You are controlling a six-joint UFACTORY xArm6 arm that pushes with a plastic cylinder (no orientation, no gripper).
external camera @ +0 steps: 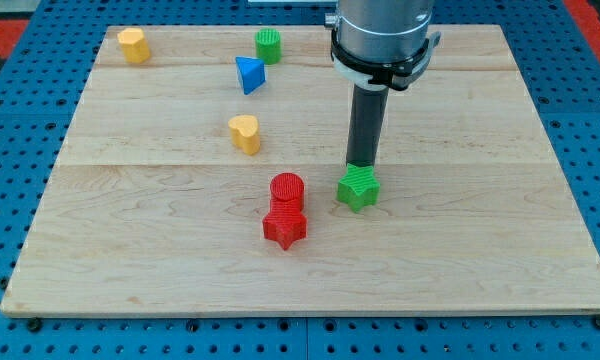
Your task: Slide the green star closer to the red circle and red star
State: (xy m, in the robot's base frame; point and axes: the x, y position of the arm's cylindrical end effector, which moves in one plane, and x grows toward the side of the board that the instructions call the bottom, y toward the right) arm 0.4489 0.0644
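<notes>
A pale wooden board (460,250) lay on a blue perforated bench (590,150), with red showing at the view's top corners.

My tip (361,165) stood at the rear edge of the green star (358,188), on the side toward the view's top. The rod (366,125) rose straight from there into a grey cylindrical housing (382,35). Actual contact between my tip and the green star could not be confirmed, as the block's top edge masked the rod's very end. The rod carried no jaws, so nothing was clamped; it was a plain pushing point.

Positions taken from the green star:
- The red circle (287,188) sat near it on the view's left, level with it and separated by a clear strip of board.
- The red star (285,227) sat to the view's lower left, touching or overlapping the red circle's near edge as seen from this angle.
- A yellow heart-shaped block (245,133) lay further off, to the view's upper left.
- A blue triangular block (248,75) lay beyond the yellow heart-shaped block, toward the view's top.
- A green cylindrical block (269,45) stood close to the blue triangular block, near the board's far edge.
- A yellow block (133,45), shape not clearly determinable, stood well apart at the board's far left corner.
</notes>
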